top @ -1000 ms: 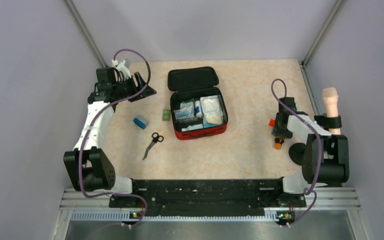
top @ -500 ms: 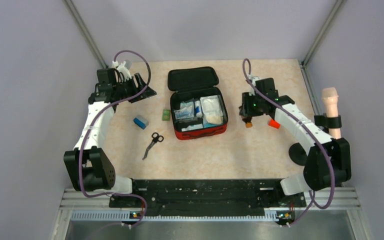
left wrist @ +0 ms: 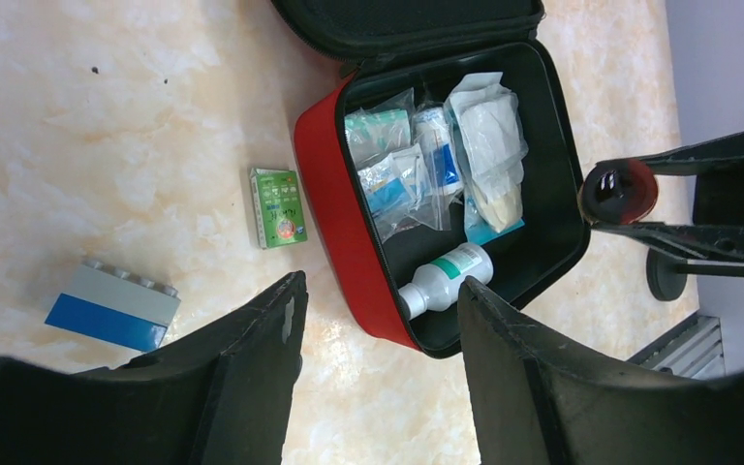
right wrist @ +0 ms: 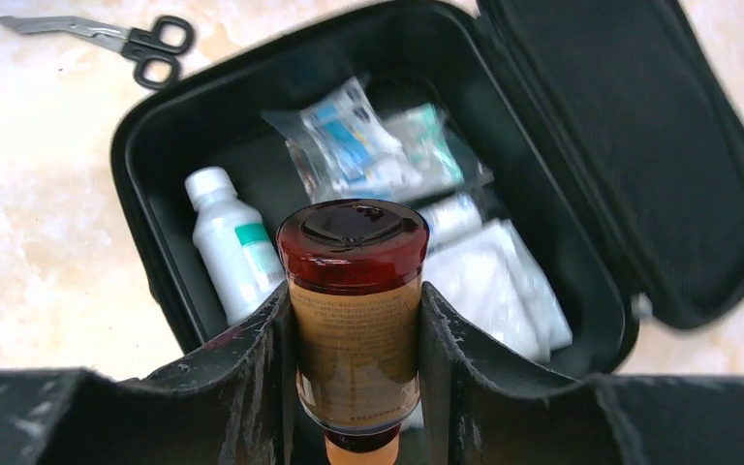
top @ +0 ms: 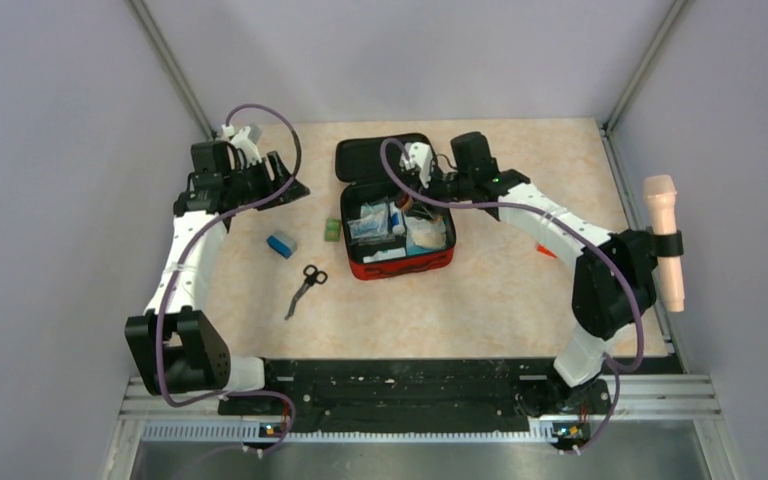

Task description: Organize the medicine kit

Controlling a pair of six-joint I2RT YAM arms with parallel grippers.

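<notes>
On the beige table (top: 520,290), the open kit (top: 400,266) lies centre-far. The right claw (right wrist: 354,289) grips a brown bottle (right wrist: 354,242) above it. The left claw (left wrist: 380,283), jaws apart and empty, hovers far left. Scissors (top: 305,285) lie near-left.

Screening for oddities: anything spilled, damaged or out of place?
Nothing spilled or damaged. Scissors, a green packet and a blue block lie loose left of the open medicine kit; the right gripper holds a brown bottle above it.
</notes>
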